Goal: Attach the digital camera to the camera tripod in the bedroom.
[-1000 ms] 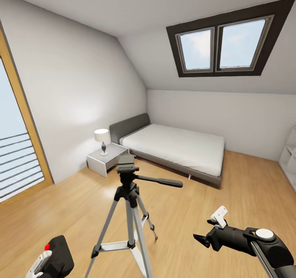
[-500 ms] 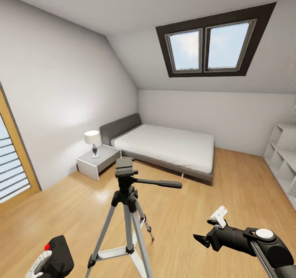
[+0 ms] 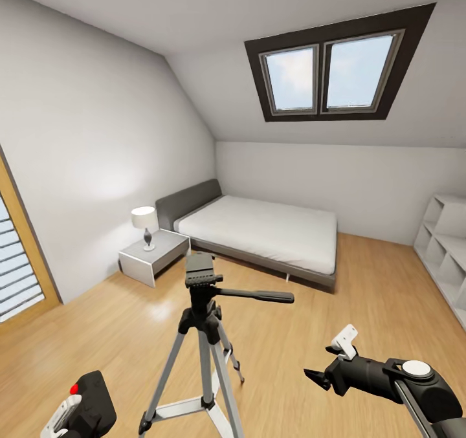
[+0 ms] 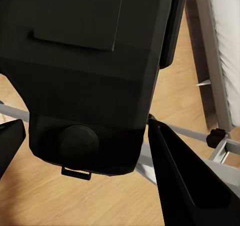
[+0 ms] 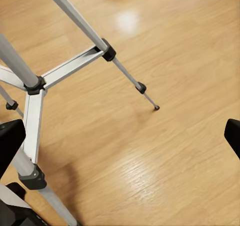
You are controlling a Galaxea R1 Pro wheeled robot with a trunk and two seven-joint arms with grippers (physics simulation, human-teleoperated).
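Left gripper sits low beside the tripod, its fingers closed around the digital camera, which stands upright in the grasp with its round red button uppermost. In the left wrist view the camera is a matt black box with a round knob on the near face, and a dark finger flanks it on each side; the hold appears firm. Keeping the body upright probably presents its underside to the mount, though that face is not visible.

Right gripper hangs on the tripod's other side, fingers spread and carrying nothing; the wrist view shows only wooden floor and tripod legs between its fingertips. Its position suggests it is free to steady the stand.

The tripod stands directly ahead between the two arms, legs splayed for stability. The legs are smooth silver-grey telescoping tubes with black collars and feet. The black head is topped by a flat, bare plate, and a long pan handle runs out toward the right arm's side.

Beyond the tripod stand a grey upholstered bed, a pale bedside table with a shaded lamp, and a dark-framed skylight. The camera is not yet mounted; lifting it to the plate is judged the next step.
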